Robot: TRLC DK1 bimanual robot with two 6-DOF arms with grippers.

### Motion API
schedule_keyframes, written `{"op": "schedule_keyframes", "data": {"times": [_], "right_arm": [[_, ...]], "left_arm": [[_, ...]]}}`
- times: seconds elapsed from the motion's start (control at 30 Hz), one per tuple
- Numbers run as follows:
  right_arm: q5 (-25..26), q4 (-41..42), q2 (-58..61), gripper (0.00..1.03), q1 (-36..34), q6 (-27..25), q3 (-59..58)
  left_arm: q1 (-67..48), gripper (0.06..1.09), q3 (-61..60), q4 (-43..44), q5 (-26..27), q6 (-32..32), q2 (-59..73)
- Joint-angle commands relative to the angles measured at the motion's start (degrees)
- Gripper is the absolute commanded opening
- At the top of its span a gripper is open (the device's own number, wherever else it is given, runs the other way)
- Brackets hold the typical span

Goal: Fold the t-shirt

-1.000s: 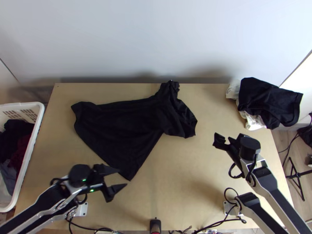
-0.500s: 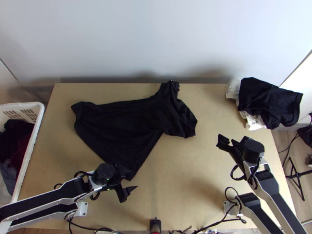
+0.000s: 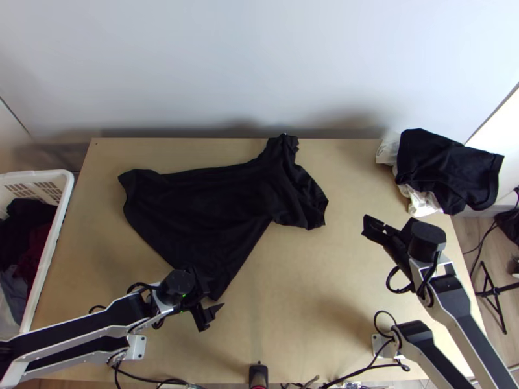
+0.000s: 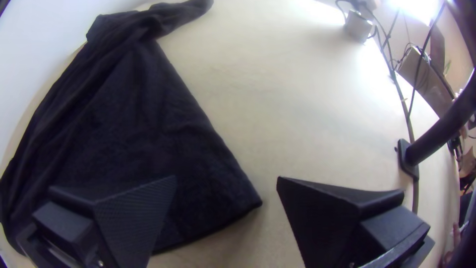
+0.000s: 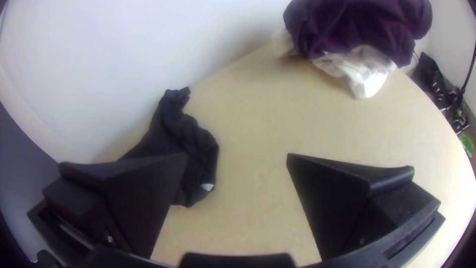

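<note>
1. Black shirt (image 3: pixel 201 194) is on the table (image 3: pixel 324 272), toward 11 o'clock. It is spread wide at its 8 o'clock side and all bunched up at its 2 o'clock end. One corner points to 6 o'clock.
2. Left gripper (image 3: pixel 214 295) is by that corner. Its fingers are wide apart with nothing pinched. One is over the shirt, one over bare wood. I can't tell if they touch.
3. Right gripper (image 3: pixel 387 225) is toward 3 o'clock, well apart from the shirt. Its fingers are wide apart too, and hold nothing.
4. Dark cloth (image 3: pixel 447 172) sits on a white bag (image 3: pixel 423 202) at the table's 2 o'clock corner.
5. White basket (image 3: pixel 48 259) stands just past the 9 o'clock edge, with clothes (image 3: pixel 29 223) inside.
</note>
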Motion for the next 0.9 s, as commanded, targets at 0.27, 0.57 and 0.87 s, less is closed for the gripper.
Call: {"op": "schedule_keyframes", "data": {"times": [0.27, 0.57, 0.87], "right_arm": [[-0.66, -1.72, 2.06, 0.93, 0.07, 0.71, 3.31], [-0.74, -1.72, 2.06, 0.93, 1.13, 0.88, 2.43], [-3.38, -1.37, 4.44, 0.93, 6.75, 0.88, -1.61]], "left_arm": [[2.65, 0.09, 0.7, 4.57, -7.11, 2.0, 3.73], [17.5, 0.09, 12.48, -4.4, -6.23, -5.12, -13.58], [41.93, 0.09, 20.74, -8.44, 5.46, -7.23, -14.2]]}}
